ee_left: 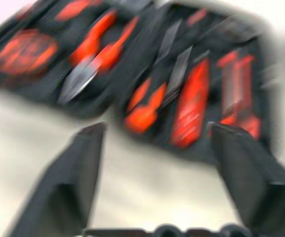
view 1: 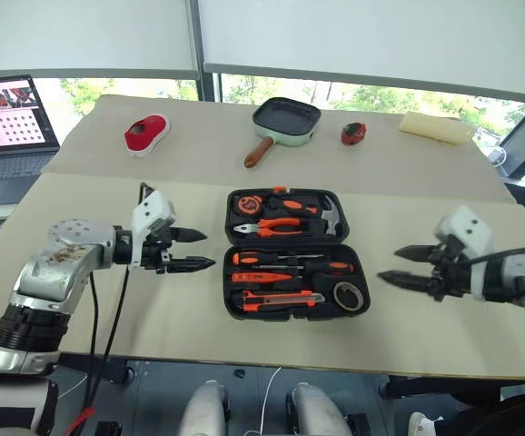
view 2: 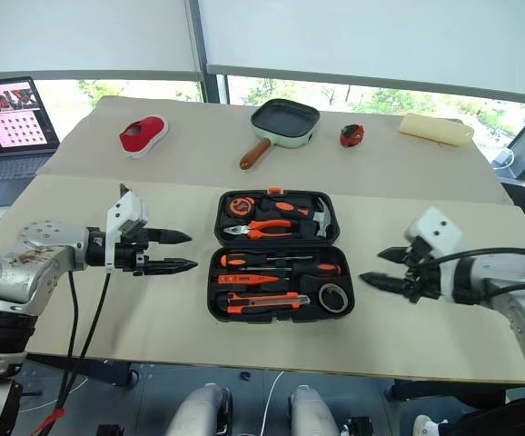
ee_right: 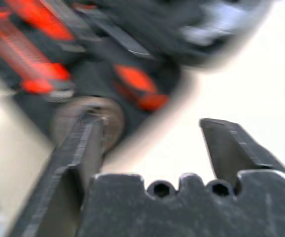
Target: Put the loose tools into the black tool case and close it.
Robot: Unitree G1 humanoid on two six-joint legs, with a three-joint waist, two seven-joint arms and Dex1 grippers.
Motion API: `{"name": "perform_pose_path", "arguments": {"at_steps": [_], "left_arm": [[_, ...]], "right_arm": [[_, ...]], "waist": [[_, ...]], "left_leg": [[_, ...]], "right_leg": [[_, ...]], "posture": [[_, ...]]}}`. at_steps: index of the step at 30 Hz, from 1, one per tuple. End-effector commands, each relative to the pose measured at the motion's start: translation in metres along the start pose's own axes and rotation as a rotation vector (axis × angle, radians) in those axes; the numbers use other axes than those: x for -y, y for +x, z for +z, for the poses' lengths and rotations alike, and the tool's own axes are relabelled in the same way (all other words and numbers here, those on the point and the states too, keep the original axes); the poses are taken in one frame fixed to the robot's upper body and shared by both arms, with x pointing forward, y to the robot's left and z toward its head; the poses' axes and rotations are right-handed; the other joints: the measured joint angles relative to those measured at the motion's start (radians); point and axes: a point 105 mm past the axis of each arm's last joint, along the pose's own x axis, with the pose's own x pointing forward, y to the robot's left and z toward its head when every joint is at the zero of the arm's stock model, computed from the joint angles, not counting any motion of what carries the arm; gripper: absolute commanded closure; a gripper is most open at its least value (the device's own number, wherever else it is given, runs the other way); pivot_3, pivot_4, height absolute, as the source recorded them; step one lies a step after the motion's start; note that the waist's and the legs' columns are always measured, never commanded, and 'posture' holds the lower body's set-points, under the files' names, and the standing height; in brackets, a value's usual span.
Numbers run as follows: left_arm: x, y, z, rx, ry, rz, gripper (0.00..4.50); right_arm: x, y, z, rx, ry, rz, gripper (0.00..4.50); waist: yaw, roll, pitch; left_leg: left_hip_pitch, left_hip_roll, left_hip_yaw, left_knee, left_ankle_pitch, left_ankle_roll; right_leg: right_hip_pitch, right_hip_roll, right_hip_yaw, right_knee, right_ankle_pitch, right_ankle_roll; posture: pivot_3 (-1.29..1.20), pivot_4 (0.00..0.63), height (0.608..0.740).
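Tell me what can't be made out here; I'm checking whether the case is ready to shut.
- Tools in the left wrist view: blurred, so their seating is unclear.
- Tape roll in the right wrist view: blurred, partly behind a finger.
- Case latch, head views: too small.
- Laptop: cut by the edge.

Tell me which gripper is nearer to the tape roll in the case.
Right. The right gripper hovers open just beside the tape roll; the left gripper is open to the left of the black tool case.
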Motion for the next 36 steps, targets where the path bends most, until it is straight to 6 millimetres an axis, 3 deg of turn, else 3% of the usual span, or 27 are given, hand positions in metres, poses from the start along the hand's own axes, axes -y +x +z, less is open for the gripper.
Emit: {"name": "perform_pose_path", "arguments": {"at_steps": [1, 6, 8, 12, 17, 23, 30, 33, 36], "left_arm": [[-0.005, 0.003, -0.005, -0.026, 0.068, 0.056, 2.56], [0.006, 0.027, -0.010, -0.009, 0.076, 0.006, 4.47], [0.010, 0.035, -0.010, -0.005, 0.076, -0.012, 4.50], [0.027, 0.048, -0.011, 0.002, 0.069, -0.089, 4.50], [0.042, 0.042, -0.008, 0.042, 0.058, -0.170, 4.50], [0.065, 0.024, -0.024, -0.006, 0.031, -0.276, 4.50], [0.066, 0.019, -0.037, -0.046, 0.033, -0.234, 4.50], [0.043, 0.013, -0.047, -0.099, -0.001, -0.110, 4.50], [0.012, 0.001, -0.054, -0.114, -0.089, 0.027, 3.79]], "right_arm": [[0.020, 0.013, -0.005, 0.001, -0.046, -0.055, 2.54], [0.021, 0.045, -0.013, -0.032, -0.134, 0.001, 4.28], [0.017, 0.056, -0.013, -0.043, -0.161, 0.037, 4.46], [-0.014, 0.074, -0.007, -0.047, -0.217, 0.200, 4.46], [-0.043, 0.069, -0.004, -0.023, -0.237, 0.318, 4.46], [-0.072, 0.055, -0.012, -0.020, -0.252, 0.364, 4.46], [-0.066, 0.051, -0.026, -0.055, -0.248, 0.249, 4.46], [-0.051, 0.041, -0.035, -0.091, -0.247, 0.164, 4.46], [-0.032, 0.026, -0.043, -0.115, -0.172, 0.091, 3.68]], "waist": [[0.000, 0.000, 0.000], [0.002, 0.001, 0.000], [0.001, 0.001, 0.001], [0.000, 0.001, 0.001], [0.000, 0.001, 0.001], [-0.001, 0.002, 0.001], [0.000, 0.002, 0.001], [0.001, 0.002, 0.001], [0.008, 0.002, 0.001]], "left_leg": [[0.000, 0.000, 0.000, 0.000, 0.000, 0.000], [0.000, 0.000, 0.000, 0.000, 0.000, 0.000], [-0.001, 0.000, 0.000, 0.000, 0.000, 0.000], [-0.002, 0.000, 0.000, 0.000, 0.000, 0.000], [-0.002, 0.000, 0.000, 0.000, 0.000, 0.000], [-0.002, 0.000, 0.000, -0.004, 0.000, 0.000], [-0.001, 0.000, 0.000, -0.004, 0.000, 0.000], [-0.001, 0.000, 0.000, -0.004, 0.000, 0.000], [0.000, 0.000, 0.000, -0.004, 0.000, 0.000]], "right_leg": [[0.000, 0.000, 0.000, 0.000, 0.000, 0.000], [0.000, 0.000, 0.000, 0.000, 0.000, 0.000], [-0.001, 0.000, 0.000, 0.000, 0.000, 0.000], [-0.002, 0.000, 0.000, 0.001, 0.000, 0.000], [-0.002, 0.000, 0.000, 0.002, 0.000, 0.000], [-0.004, 0.000, 0.000, 0.002, 0.000, -0.001], [-0.004, 0.000, 0.000, 0.002, 0.000, -0.001], [-0.004, 0.000, 0.000, 0.002, 0.000, -0.001], [-0.003, 0.000, 0.000, 0.002, 0.000, -0.001]], "posture": [[0.00, 0.150, 0.740], [0.00, 0.150, 0.740], [0.00, 0.150, 0.740], [0.00, 0.150, 0.740], [0.00, 0.150, 0.740], [0.00, 0.150, 0.740], [0.00, 0.150, 0.740], [0.00, 0.150, 0.740], [0.00, 0.150, 0.740]]}}
